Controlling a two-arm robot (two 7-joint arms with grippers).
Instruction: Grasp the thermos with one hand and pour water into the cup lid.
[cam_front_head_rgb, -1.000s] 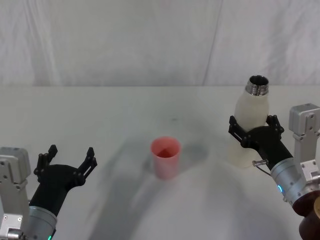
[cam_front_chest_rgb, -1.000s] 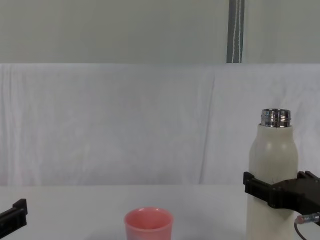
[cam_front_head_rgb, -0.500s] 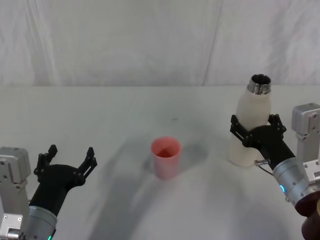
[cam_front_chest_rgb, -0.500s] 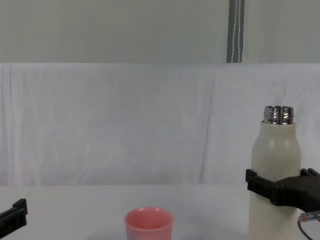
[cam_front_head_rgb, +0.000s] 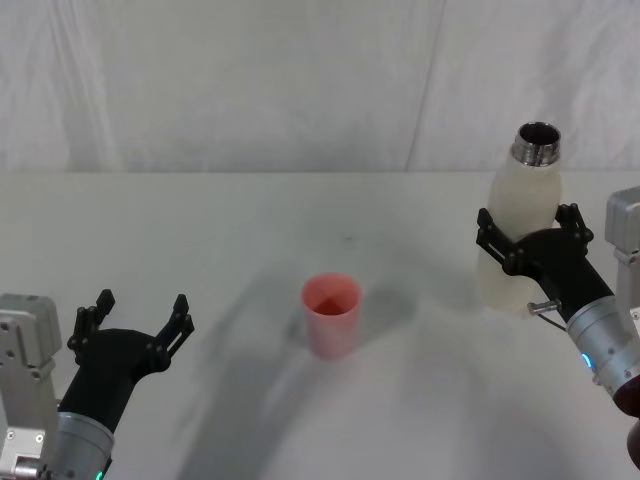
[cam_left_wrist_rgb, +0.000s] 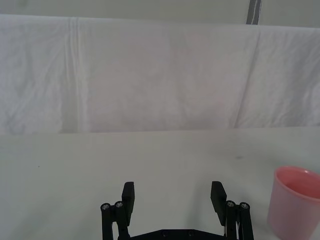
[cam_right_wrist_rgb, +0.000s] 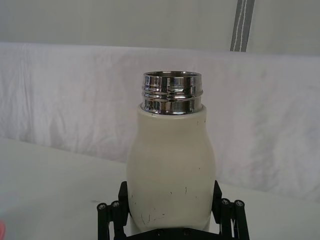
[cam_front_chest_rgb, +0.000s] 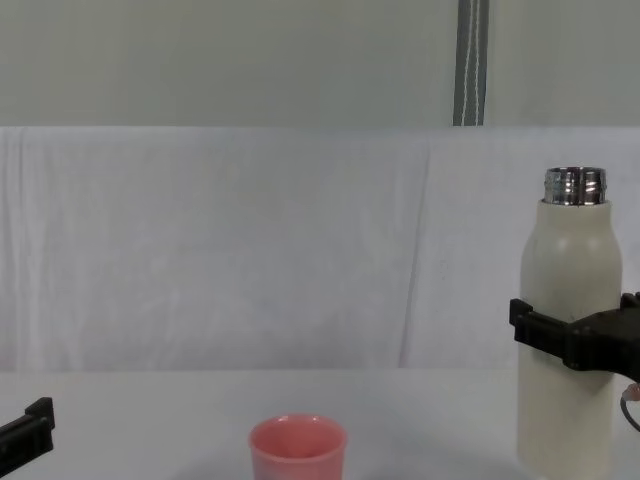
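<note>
Head view: the thermos (cam_front_head_rgb: 520, 235) was held upright over the right side of the table (cam_front_head_rgb: 250, 220), its open steel neck uppermost. The right gripper (cam_front_head_rgb: 527, 243) was clamped around the thermos body at mid-height, one finger on either side. The base hung just above the table. The cup (cam_front_head_rgb: 331, 315) stood upright near the table's centre, well apart from the thermos and to its left. The left gripper (cam_front_head_rgb: 138, 322) was held low at the near left, fingers spread apart and holding nothing, well apart from the cup.

Left wrist view: the left gripper (cam_left_wrist_rgb: 174, 198) had its two fingers wide apart with bare table between them. The cup (cam_left_wrist_rgb: 294, 202) stood off to one side, clear of the fingers.

Right wrist view: the thermos (cam_right_wrist_rgb: 171, 165) sat between the fingers of the right gripper (cam_right_wrist_rgb: 170, 212), which pressed against both flanks of the cream body. The steel neck (cam_right_wrist_rgb: 172, 92) was upright and uncapped.

Chest view: the thermos (cam_front_chest_rgb: 570, 330) stood vertical at the right, the right gripper (cam_front_chest_rgb: 572, 335) wrapped around its middle. The cup (cam_front_chest_rgb: 297, 449) was at lower centre, much shorter than the thermos. A fingertip of the left gripper (cam_front_chest_rgb: 25, 432) showed at the lower left edge.
</note>
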